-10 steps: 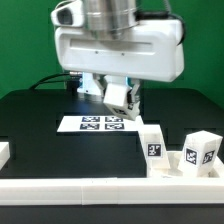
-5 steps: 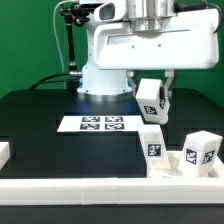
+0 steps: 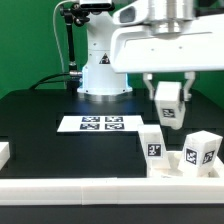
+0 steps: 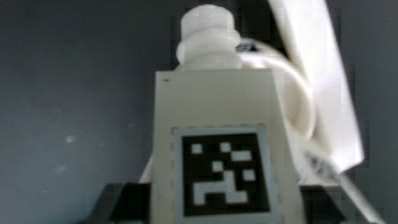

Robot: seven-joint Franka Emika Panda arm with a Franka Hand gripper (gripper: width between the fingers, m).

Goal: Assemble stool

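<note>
My gripper (image 3: 168, 103) is shut on a white blocky stool leg (image 3: 168, 104) with a black-and-white tag and holds it in the air above the table's right part. In the wrist view the leg (image 4: 217, 130) fills the middle, its tag toward the camera and a rounded peg at its far end. Two more tagged legs stand by the front rail: one (image 3: 152, 143) below the held leg, one (image 3: 201, 150) at the exterior view's right. A white curved rim, perhaps the round seat (image 4: 317, 60), shows beyond the held leg in the wrist view.
The marker board (image 3: 100, 123) lies flat on the black table in the middle. A long white border rail (image 3: 100, 186) runs along the front edge, with a white block (image 3: 4, 153) at the exterior view's left. The robot base (image 3: 100, 70) stands at the back.
My gripper has carried the leg from above the marker board toward the exterior view's right, and it now hangs over the standing legs.
</note>
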